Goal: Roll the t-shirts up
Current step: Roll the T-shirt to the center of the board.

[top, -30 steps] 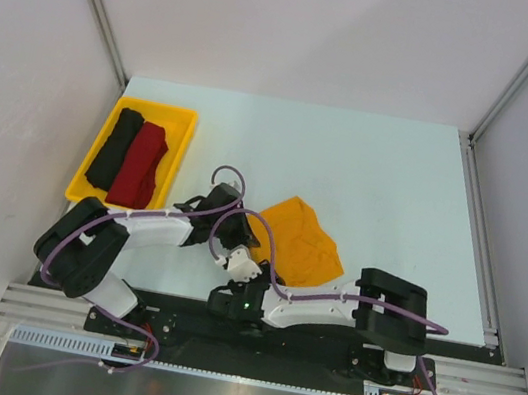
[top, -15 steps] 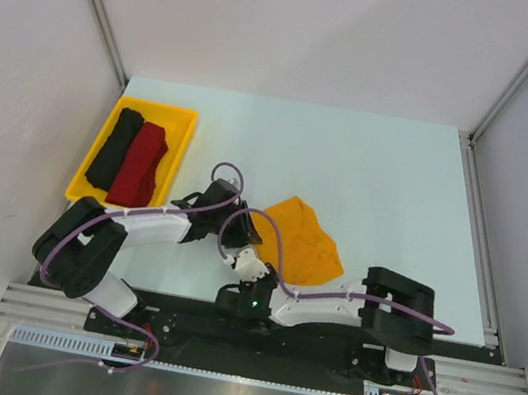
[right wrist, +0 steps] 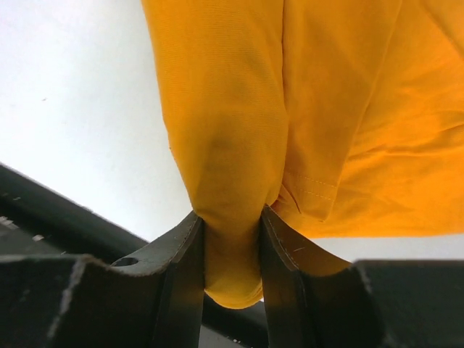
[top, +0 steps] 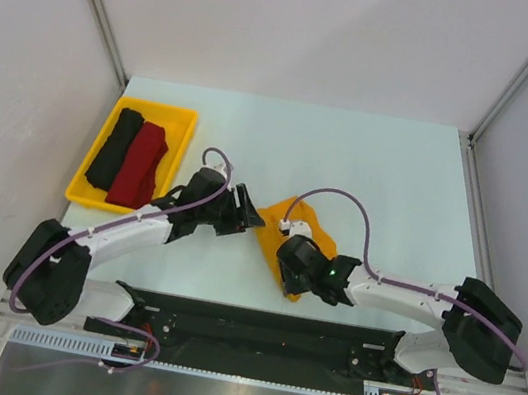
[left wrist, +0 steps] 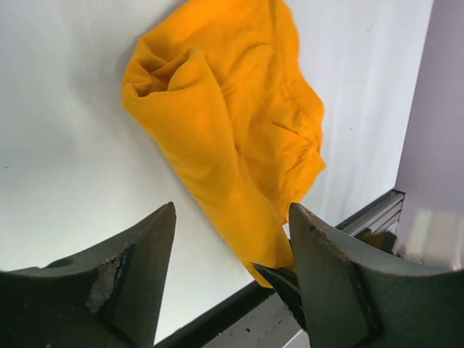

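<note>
Mustard t-shirt (left wrist: 225,116) | left claw (left wrist: 232,210) opened wide, empty | right claw (right wrist: 230,217) now pinches its fold

Pale blue-white table (top: 381,166) boxed by plain grey-white walls (top: 303,22), metal rail (top: 265,370) along near edge.

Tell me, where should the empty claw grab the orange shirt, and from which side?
Probably the thick bunched fold at the free far end of the orange t-shirt. The right gripper pinches the near end. The open left gripper sits on the shirt's left, and that fold bulges up off the table, so coming from the left should catch it.
</note>
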You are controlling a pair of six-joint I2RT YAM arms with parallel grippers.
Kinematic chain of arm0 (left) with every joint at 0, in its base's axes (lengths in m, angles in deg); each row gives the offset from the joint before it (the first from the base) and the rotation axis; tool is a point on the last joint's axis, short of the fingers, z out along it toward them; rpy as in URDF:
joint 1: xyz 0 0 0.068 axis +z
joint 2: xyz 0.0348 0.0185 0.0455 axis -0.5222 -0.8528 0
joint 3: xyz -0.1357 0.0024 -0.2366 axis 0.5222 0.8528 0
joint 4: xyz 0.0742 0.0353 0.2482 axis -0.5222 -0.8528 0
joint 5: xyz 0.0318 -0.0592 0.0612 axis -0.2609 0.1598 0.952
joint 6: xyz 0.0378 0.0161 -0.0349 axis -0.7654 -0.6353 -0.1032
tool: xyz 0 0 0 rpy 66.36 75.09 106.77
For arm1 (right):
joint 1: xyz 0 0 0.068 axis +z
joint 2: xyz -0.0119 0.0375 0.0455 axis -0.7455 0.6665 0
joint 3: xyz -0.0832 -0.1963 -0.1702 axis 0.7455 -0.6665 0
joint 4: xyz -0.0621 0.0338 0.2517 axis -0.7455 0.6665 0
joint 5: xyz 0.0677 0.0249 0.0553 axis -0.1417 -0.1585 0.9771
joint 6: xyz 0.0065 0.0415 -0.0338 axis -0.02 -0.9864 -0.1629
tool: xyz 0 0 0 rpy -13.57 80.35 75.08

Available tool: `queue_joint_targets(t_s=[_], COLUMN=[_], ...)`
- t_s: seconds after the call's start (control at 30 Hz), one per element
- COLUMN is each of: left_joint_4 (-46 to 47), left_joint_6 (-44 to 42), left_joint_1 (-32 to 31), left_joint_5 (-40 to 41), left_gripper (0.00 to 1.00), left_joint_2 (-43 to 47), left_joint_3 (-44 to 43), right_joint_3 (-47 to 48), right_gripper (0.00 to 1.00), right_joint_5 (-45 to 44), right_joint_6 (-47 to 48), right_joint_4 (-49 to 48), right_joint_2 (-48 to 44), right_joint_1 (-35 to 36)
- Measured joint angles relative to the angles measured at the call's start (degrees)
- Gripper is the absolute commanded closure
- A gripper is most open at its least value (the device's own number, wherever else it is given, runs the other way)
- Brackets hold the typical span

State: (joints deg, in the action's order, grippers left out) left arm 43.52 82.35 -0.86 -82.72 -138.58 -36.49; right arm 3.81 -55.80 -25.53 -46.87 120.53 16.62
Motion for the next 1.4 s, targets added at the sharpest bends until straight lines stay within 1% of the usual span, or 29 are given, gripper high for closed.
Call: queue_joint_targets(t_s=[0.07,0.1,0.2,0.33,0.47,0.63,0.67,0.73,0.8,0.9,1.0,1.07,1.17,1.3,1.4], left_joint_4=[0.26,0.70,1.38,3.98,6.47,8.79,9.38,10.14,10.27,9.77,8.52,7.74,6.97,6.60,6.29], left_joint_6=[-0.37,-0.55,-0.79,-0.76,-0.63,-0.24,-0.20,0.17,0.37,0.74,0.85,0.90,0.98,1.27,1.31], left_joint_1=[0.00,-0.22,-1.03,-3.69,-6.16,-7.19,-7.21,-7.30,-7.41,-7.78,-8.15,-8.39,-8.70,-8.81,-8.81], left_joint_5=[-0.31,-0.46,-0.94,-1.57,-1.92,-2.38,-2.67,-3.04,-3.08,-2.97,-2.71,-2.47,-2.27,-2.32,-2.36], left_gripper=[0.42,0.48,0.54,0.59,0.66,0.69,0.69,0.69,0.70,0.70,0.70,0.70,0.70,0.70,0.71], left_joint_2=[1.16,1.51,1.62,0.13,-4.66,-11.02,-12.13,-13.75,-15.04,-16.70,-18.16,-19.17,-20.55,-22.25,-24.17], left_joint_3=[0.09,0.33,1.01,1.18,0.42,-1.46,-1.95,-2.84,-3.91,-5.99,-8.26,-9.68,-11.39,-13.18,-15.08], right_joint_3=[-2.01,-2.97,-5.22,-7.34,-9.25,-11.06,-11.56,-12.22,-12.68,-13.16,-13.27,-12.94,-10.82,-5.73,-0.44], right_gripper=[0.64,0.64,0.64,0.64,0.64,0.63,0.62,0.57,0.48,0.40,0.37,0.36,0.36,0.34,0.33], right_joint_5=[5.16,7.56,13.57,20.02,24.50,27.82,28.26,28.59,28.35,26.51,21.75,17.00,9.25,-1.16,-8.70], right_joint_6=[-0.02,-0.07,-0.31,-1.01,-2.12,-3.74,-4.07,-4.42,-4.92,-5.44,-5.88,-6.14,-6.32,-5.92,-4.46], right_joint_4=[-2.43,-3.45,-6.19,-9.14,-11.37,-12.76,-13.05,-13.22,-12.90,-10.78,-6.60,-3.43,1.22,5.60,7.76], right_joint_2=[-1.46,-2.05,-3.13,-3.58,-4.09,-5.09,-5.57,-6.40,-7.32,-10.29,-16.13,-20.26,-23.45,-22.03,-16.41], right_joint_1=[-3.48,-5.03,-8.81,-12.90,-16.11,-19.04,-19.56,-20.11,-20.39,-20.41,-19.12,-16.96,-12.68,-5.20,0.63])
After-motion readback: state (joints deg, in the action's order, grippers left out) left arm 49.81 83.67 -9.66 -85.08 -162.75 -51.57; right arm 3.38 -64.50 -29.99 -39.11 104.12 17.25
